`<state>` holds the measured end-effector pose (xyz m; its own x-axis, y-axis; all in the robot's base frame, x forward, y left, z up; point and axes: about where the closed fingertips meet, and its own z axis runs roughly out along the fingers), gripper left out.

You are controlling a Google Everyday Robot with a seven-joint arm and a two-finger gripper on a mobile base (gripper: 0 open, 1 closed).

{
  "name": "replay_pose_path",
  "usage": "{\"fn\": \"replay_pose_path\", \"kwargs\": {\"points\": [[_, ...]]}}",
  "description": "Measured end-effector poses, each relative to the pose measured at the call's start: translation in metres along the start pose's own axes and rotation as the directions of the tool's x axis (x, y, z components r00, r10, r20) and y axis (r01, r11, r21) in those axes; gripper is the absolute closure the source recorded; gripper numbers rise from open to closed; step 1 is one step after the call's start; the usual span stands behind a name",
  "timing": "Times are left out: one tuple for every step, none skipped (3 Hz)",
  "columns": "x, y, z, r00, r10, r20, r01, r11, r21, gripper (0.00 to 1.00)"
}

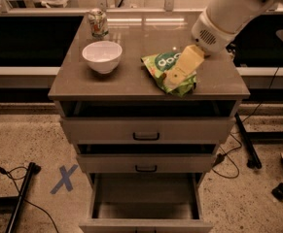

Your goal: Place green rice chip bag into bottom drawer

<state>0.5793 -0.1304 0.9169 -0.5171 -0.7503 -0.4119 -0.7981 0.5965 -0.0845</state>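
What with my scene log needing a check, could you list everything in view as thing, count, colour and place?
green rice chip bag: one, light green, cabinet top, right of centre
bowl: one, white, cabinet top, left
soda can: one, green and white, back left of the top, behind the bowl
cabinet: one, grey-beige, centre of the view
upper drawers: two, grey-beige with black handles, each slightly open
bottom drawer: one, grey inside, pulled well out
tape cross: one, blue, on the floor to the left
cables: several, black, on the floor at both sides
arm: one, white, coming in from the upper right
gripper: one, pale yellow, over the bag's right part
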Motion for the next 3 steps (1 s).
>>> {"fn": "replay_pose_path", "kwargs": {"points": [[-0.012,-0.004,0.037,0.991,0.133,-0.030,-0.133,0.9911,-0.002,0.00],[-0.013,-0.004,0.068,0.973,0.223,-0.060,-0.224,0.9745,-0.015,0.19],[-0.027,0.009,0.096,0.973,0.212,-0.094,-0.219,0.9739,-0.061,0.50]]}}
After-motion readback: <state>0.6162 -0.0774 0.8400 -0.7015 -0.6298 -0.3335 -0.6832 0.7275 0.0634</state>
